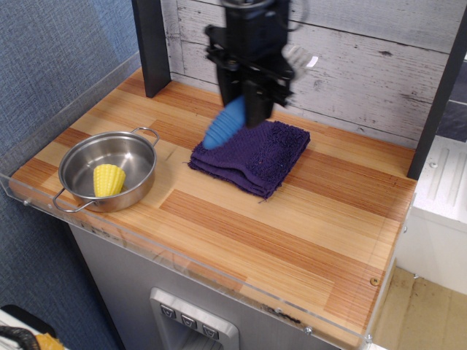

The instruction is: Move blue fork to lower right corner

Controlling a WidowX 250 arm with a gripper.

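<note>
1. One arm in view; its gripper [252,109] hangs above the back of the table, over the far edge of the purple cloth [252,157], jaws pointing down.
2. Jaws are pinched on the blue fork [225,122]; the frame is motion-blurred here, so the exact contact points cannot be made out.
3. Fork is off the surface and tilted: ribbed blue handle sticks out down and to the left of the gripper, over the cloth's back left corner. Grey metal head shows as a pale blur up and to the right of the gripper, against the whitewashed plank wall [365,58].
4. Cloth lies folded and flat on the striped wood tabletop [292,226], nothing resting on it.
5. Steel pot [109,171] with two loop handles sits near the left front edge; a yellow corn cob [108,179] lies inside it.
6. Lower right corner [365,292] of the tabletop, with its small screw hole, is well apart from the fork. A clear acrylic edge runs along the front.
</note>
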